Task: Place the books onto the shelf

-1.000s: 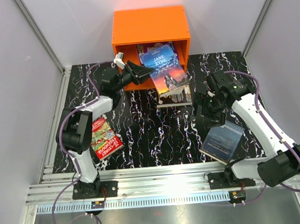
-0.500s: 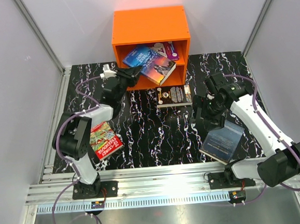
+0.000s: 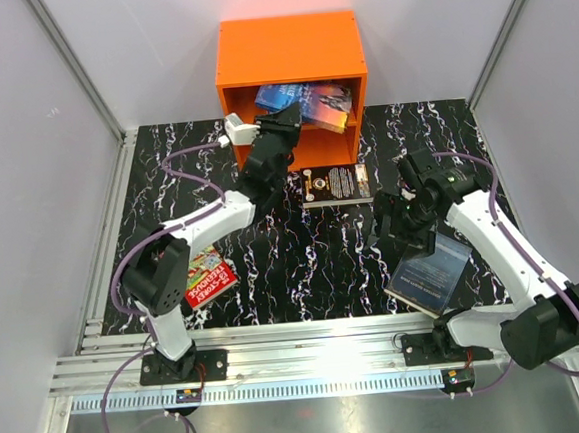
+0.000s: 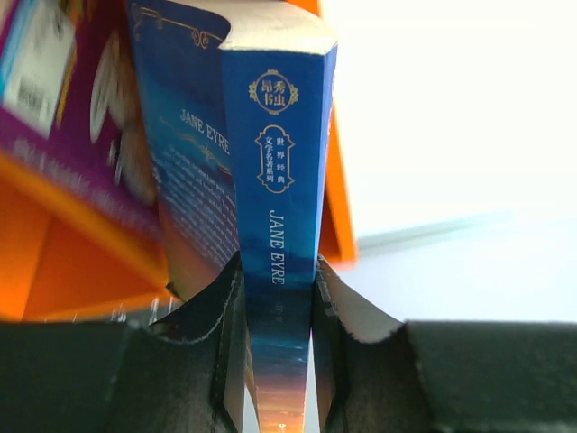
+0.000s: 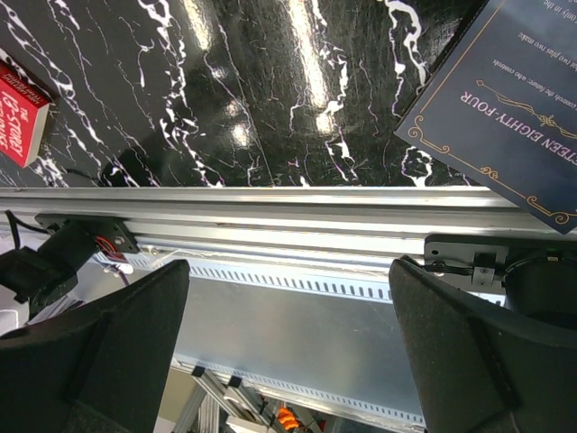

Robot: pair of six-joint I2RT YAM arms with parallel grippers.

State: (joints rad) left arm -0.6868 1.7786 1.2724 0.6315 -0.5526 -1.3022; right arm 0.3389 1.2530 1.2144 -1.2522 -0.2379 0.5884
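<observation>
**Step in hand:** placing the Jane Eyre book into the shelf, at upper centre of the overhead frame.

**Findings:**
- The left claw is clamped on the book's spine. In the left wrist view both fingers press against the blue spine, and the book rises out of the grip towards the top of the frame.
- The book lies tilted within the shelf opening, next to a purple book already inside, at upper left of that view. It occupies the upper compartment.
- The right claw is spread wide and holds nothing. It hangs right of centre over the table.

**Outstanding:**
- Black book, centre, just in front of the shelf.
- Dark blue book, lower right.
- Red-green book, lower left, partly under the left arm.

**Recommendation:**
- Carry the book deeper until its lower edge bears on the board.
- Settle it against the purple book before letting go. Released while tilted and near the front, it would likely slide back out.
- Open the fingers only once the book is supported.
- Withdraw straight along the line of entry, so the fingers drag neither book.
</observation>
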